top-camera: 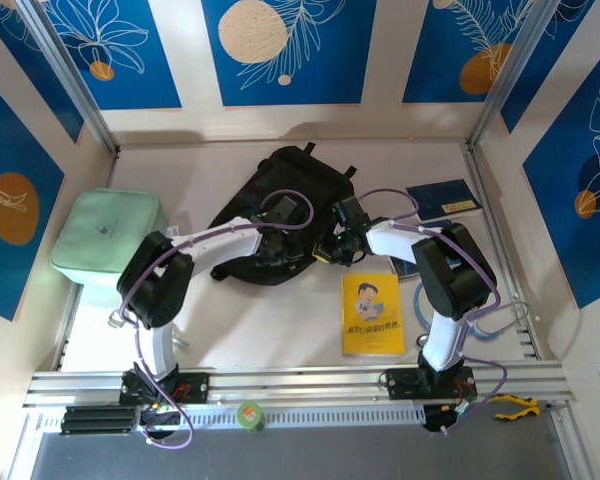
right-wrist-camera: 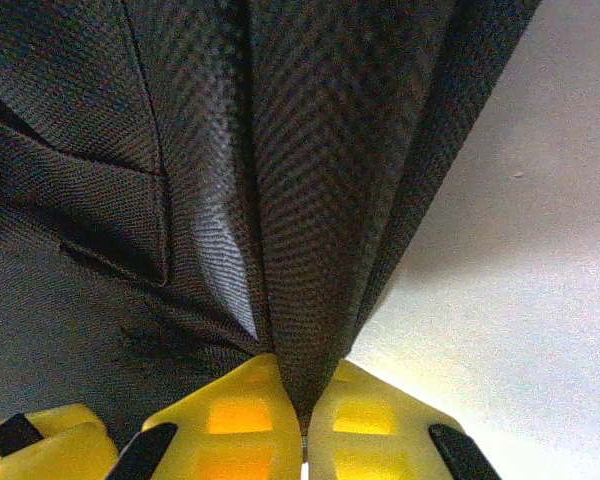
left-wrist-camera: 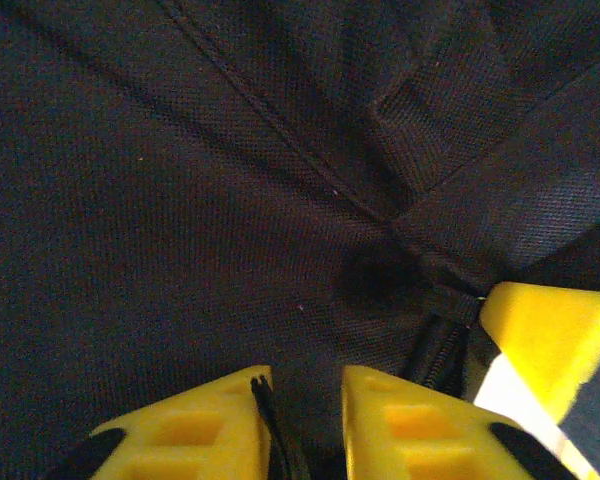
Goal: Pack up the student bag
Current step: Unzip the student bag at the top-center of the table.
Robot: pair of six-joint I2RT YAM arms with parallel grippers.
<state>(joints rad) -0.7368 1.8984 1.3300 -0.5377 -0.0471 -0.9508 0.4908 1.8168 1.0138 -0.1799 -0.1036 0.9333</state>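
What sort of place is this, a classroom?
Probably a robot test booth, not a classroom: two arms bolted to a metal rail, blue printed wall panels boxing in the table, and a black backpack laid out on it.

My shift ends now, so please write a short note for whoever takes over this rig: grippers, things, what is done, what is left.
Right gripper: shut on a fold of the student bag.
Left gripper: low over the bag's fabric, jaws narrow; I cannot tell whether it grips anything.
Bag: lies on the table, middle back, both arms at it.
Done: one fold is gripped; no opening is visible.
Left: the yellow book and blue notebook lie outside, to the right of the bag; probably they go in.
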